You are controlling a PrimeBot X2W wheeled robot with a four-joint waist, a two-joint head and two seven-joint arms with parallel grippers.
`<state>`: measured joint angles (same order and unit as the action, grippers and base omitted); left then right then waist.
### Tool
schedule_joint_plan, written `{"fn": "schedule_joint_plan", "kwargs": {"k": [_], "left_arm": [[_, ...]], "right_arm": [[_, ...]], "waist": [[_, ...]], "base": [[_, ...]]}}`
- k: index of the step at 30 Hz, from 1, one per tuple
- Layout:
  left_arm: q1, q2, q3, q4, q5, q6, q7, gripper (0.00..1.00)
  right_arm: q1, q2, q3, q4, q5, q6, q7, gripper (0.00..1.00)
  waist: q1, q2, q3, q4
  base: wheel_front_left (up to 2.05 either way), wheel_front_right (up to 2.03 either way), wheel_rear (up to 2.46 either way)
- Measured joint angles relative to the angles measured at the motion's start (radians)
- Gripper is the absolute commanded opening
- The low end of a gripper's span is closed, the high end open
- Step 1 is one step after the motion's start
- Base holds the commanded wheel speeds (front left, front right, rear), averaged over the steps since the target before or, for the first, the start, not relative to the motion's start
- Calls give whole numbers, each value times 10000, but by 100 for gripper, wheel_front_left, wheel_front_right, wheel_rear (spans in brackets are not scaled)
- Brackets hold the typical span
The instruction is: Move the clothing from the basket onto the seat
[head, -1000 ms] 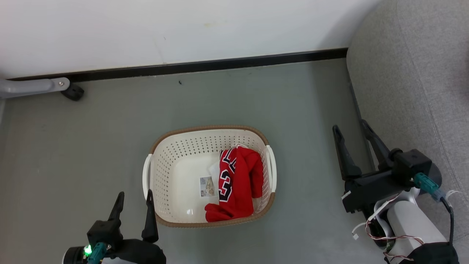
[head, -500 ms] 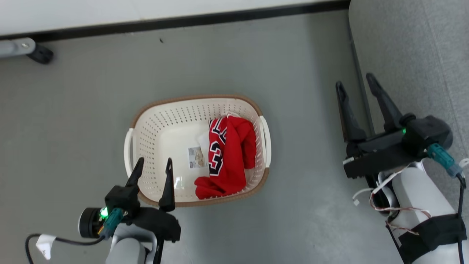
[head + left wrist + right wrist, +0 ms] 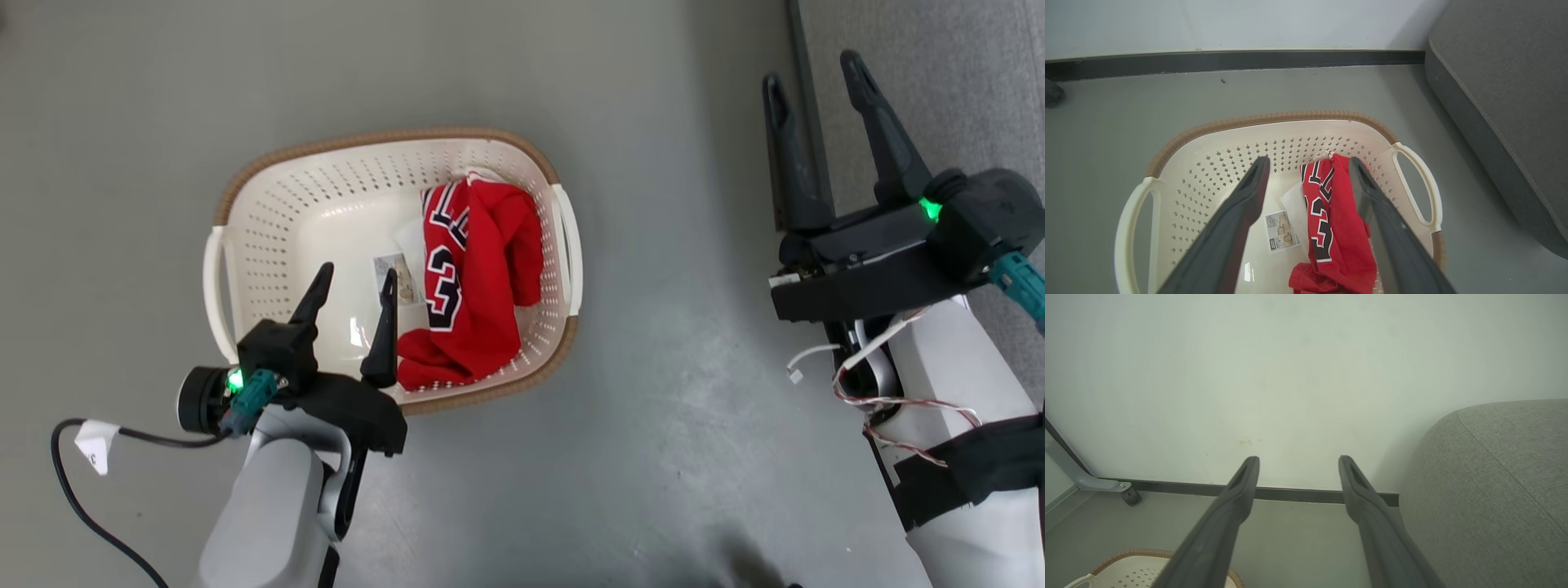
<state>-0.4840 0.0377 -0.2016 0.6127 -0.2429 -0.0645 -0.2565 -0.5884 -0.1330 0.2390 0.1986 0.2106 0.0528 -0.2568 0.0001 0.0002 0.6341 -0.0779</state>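
The cream perforated basket [image 3: 269, 204] [image 3: 1180, 143] with a brown rim stands on the grey floor. Red clothing [image 3: 469, 278] [image 3: 1337, 228] with black-and-white numerals lies crumpled in its right half. My left gripper [image 3: 357, 276] [image 3: 1308, 163] hangs open over the basket's near left part, its fingers just left of the clothing and holding nothing. My right gripper [image 3: 812, 69] [image 3: 1298, 459] is open and empty, out to the right beside the edge of the grey seat [image 3: 939, 65] [image 3: 1494, 477] [image 3: 1506, 94].
A label sticker [image 3: 393, 273] [image 3: 1280, 234] lies on the basket floor. A white wall with a dark baseboard [image 3: 1229, 61] [image 3: 1290, 493] runs behind. A grey metal leg with a black caster [image 3: 1128, 495] stands at the far left. A loose cable [image 3: 77, 474] trails from my left wrist.
The head camera has tilted down, so the wall left the view. My left gripper has reached forward over the basket's near rim. The clothing lies as before.
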Motion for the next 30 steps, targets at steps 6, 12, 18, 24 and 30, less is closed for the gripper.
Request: {"fn": "schedule_joint_plan", "kwargs": {"k": [6, 12, 18, 24, 30], "left_arm": [[-607, -2, 61, 683, -117, -96, 0, 100], [-1362, -6, 48, 1306, -221, -272, 198, 100], [-2112, 48, 58, 1850, -393, -337, 571, 100], [-2754, 259, 79, 2428, -424, -412, 895, 100], [-3272, 268, 59, 2953, -464, -426, 1227, 100]], "right_arm": [[-335, 178, 71, -236, -109, 0, 0, 100], [-659, 199, 63, -443, -121, 0, 0, 100], [-898, 268, 71, -631, -192, 0, 0, 100], [-988, 374, 109, -723, -192, 0, 0, 100], [-1014, 403, 88, -794, -194, -8, 0, 100]], "waist": [[0, 0, 666, -253], [0, 0, 1266, -521], [0, 0, 1848, -773], [0, -1, 2368, -1025], [0, -1, 2775, -1260]], "base": [[0, 0, 0], [0, 0, 0], [0, 0, 0], [0, 0, 0], [0, 0, 0]]}}
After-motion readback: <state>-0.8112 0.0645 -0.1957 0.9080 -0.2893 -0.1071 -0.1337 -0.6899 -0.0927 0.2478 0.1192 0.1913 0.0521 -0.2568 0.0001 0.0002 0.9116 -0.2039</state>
